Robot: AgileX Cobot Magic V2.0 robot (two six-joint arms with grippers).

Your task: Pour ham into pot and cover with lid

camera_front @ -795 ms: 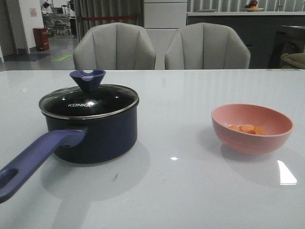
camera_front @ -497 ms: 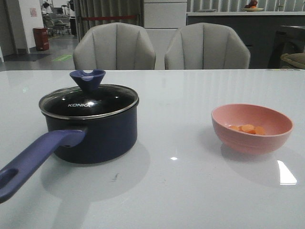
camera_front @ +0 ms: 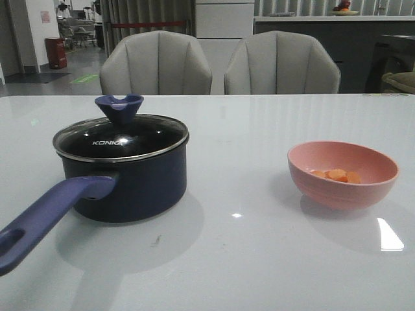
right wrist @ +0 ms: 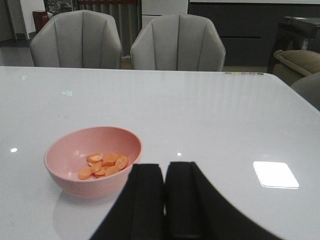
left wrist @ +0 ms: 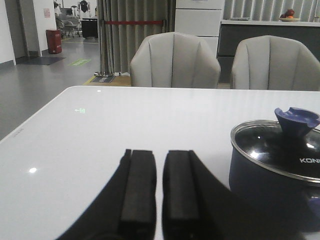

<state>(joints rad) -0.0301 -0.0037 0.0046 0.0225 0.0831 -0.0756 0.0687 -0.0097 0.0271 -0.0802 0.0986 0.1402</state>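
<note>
Ham point(camera_front: 336, 175): thin, flat orange-pink rounds heaped in a smooth pink bowl point(camera_front: 343, 192) at 3 o'clock on the glossy white table point(camera_front: 259, 259). Pot point(camera_front: 130, 188): dark navy, at 9 o'clock, well apart from the bowl, with its purple-blue handle cut off at the frame edge. Lid point(camera_front: 120, 137): dark glass, steel-rimmed, seated on the pot. Left gripper point(left wrist: 159, 192) and right gripper point(right wrist: 164, 192): low over the table, black jaws nearly together, gripping nothing. Neither arm appears in the front view.

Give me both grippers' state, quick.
Left gripper: shut, a thin gap between the fingers, holding nothing.
Right gripper: shut, holding nothing.
</note>
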